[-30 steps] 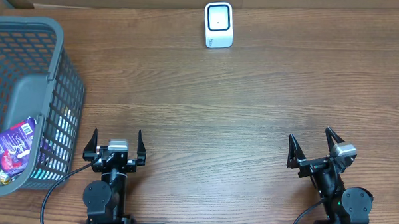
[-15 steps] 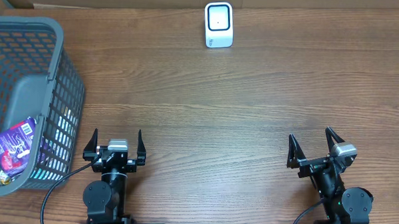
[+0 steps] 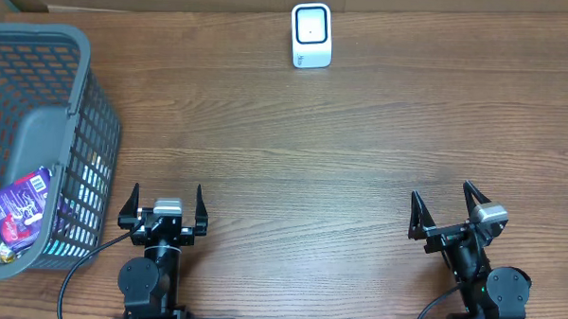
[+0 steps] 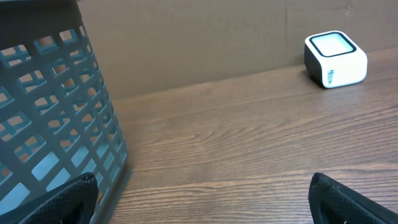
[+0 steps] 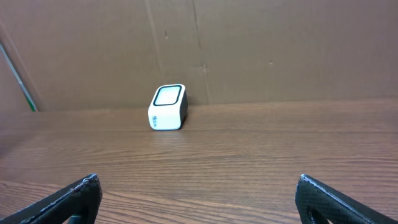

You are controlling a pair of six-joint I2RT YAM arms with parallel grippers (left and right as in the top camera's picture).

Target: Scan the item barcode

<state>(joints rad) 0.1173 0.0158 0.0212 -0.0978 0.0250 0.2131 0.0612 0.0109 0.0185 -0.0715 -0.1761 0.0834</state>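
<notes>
Presently, purple packet lies in grey basket at desk's left edge; white scanner at far edge; left end effector, right end effector both spread.

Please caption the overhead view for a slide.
Open left gripper and right gripper; purple packet in basket; scanner at back.

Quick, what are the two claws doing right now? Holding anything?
Left gripper: jaws open, holding nothing.
Right gripper: jaws open, holding nothing.
</notes>
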